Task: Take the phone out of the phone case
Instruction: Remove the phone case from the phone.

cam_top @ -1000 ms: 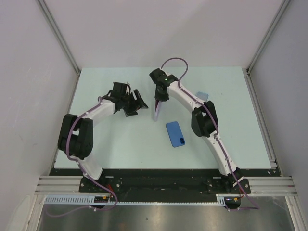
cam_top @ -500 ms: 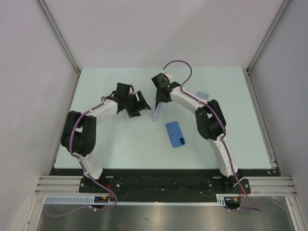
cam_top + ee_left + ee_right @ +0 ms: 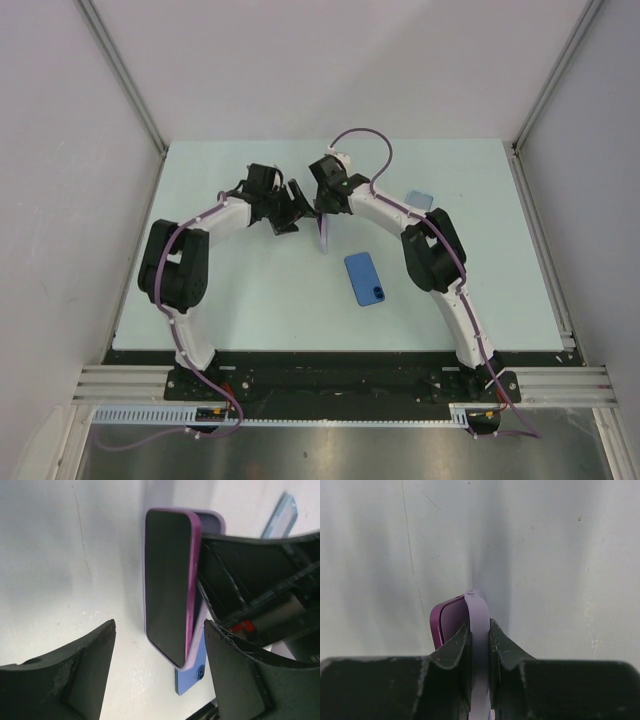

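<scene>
We can read no brand or lettering on anything here. The right gripper (image 3: pixel 479 630) pinches narrowly on the edge of the lilac case (image 3: pixel 478 611), holding it on edge above the table (image 3: pixel 250 290). The purple phone (image 3: pixel 167 585), its screen dark, leans partly out of the case, one end apart and the other seated. The left gripper (image 3: pixel 159 625) stands wide just beside the phone, holding nothing. A blue phone (image 3: pixel 365 279) lies flat nearby, and a pale blue slab (image 3: pixel 420 199) lies farther back. The table is pale green, ringed by white walls (image 3: pixel 300 70) and metal rails (image 3: pixel 130 380).
</scene>
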